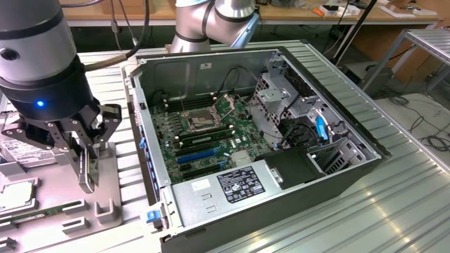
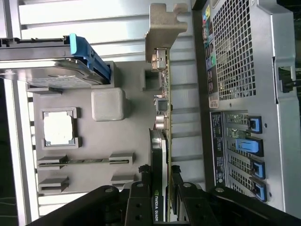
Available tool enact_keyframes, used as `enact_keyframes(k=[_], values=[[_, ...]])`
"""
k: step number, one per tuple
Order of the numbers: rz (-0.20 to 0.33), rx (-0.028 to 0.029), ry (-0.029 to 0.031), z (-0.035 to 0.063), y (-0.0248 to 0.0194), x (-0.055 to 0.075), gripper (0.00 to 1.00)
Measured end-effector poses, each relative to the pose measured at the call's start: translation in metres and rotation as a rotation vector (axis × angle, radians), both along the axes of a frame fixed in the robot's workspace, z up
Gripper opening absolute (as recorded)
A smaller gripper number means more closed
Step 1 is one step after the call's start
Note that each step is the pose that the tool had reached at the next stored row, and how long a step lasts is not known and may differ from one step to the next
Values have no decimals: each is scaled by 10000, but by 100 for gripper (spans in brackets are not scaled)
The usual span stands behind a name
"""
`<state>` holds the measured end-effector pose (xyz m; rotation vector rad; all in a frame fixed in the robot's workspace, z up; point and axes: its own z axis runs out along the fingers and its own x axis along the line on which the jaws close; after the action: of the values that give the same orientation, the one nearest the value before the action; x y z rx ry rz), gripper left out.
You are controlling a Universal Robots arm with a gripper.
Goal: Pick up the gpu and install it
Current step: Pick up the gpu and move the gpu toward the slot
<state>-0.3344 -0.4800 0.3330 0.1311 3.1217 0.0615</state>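
Note:
My gripper (image 1: 86, 158) hangs at the exterior view's left, over the grey holder tray (image 1: 42, 211), shut on the gpu (image 1: 88, 171). The gpu is a slim dark card held upright and seen edge-on. In the wrist view the gpu (image 2: 158, 146) runs out from between my fingers (image 2: 143, 175), and its silvery metal bracket (image 2: 162, 23) is at the far end. It stands over the tray's edge next to the computer case. I cannot tell whether its lower edge is free of the tray.
The open computer case (image 1: 338, 174) lies to the exterior view's right. It holds the motherboard (image 1: 204, 126), a blue card slot (image 1: 197, 154) and a power supply (image 1: 225, 184). On the tray (image 2: 117, 136) sit a hard drive (image 2: 47, 70), a processor (image 2: 57, 129) and a memory stick (image 2: 84, 161).

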Motion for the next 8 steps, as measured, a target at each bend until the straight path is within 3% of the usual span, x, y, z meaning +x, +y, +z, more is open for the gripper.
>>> enact_keyframes(k=[8], values=[[0,-1,4,250,0,0,27]])
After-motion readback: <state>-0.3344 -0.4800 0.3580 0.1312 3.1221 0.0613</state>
